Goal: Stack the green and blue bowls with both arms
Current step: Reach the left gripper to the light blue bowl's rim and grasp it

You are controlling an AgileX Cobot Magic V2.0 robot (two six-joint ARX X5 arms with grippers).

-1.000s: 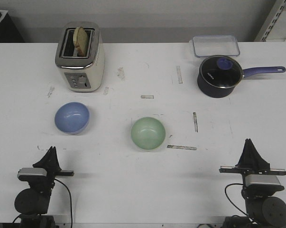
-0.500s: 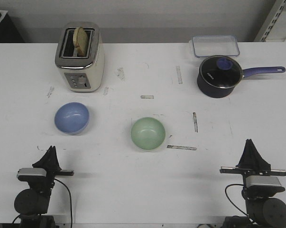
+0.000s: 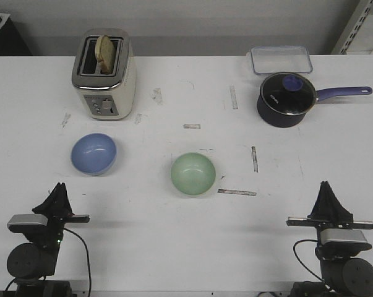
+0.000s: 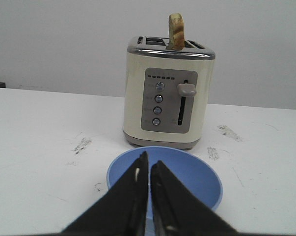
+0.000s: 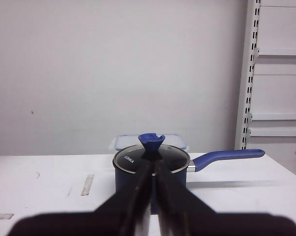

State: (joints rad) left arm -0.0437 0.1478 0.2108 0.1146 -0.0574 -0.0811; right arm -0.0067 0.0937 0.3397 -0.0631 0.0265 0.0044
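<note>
Blue bowl [image 3: 94, 153] is sat in front of the left hand [image 3: 57, 187]; green bowl [image 3: 193, 174] is placed mid-tabletop [image 3: 174, 247], well apart. Both hands are clenched on nothing, the right hand [image 3: 325, 185] parked near the edge, so stacking is judged not yet started.

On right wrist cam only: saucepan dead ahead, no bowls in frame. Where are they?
Observer: Both sit apart on the table: blue bowl ahead of the left gripper, green bowl near the centre.
Operator: Left gripper's state?
Observer: Shut, empty. In the left wrist view its fingers sit nearly closed, pointing at the blue bowl.
Operator: Anything behind that bowl?
Observer: A cream toaster with a slice of bread sticking up from a slot.
Operator: And my gripper?
Observer: The right gripper is shut too, well short of the saucepan.
</note>
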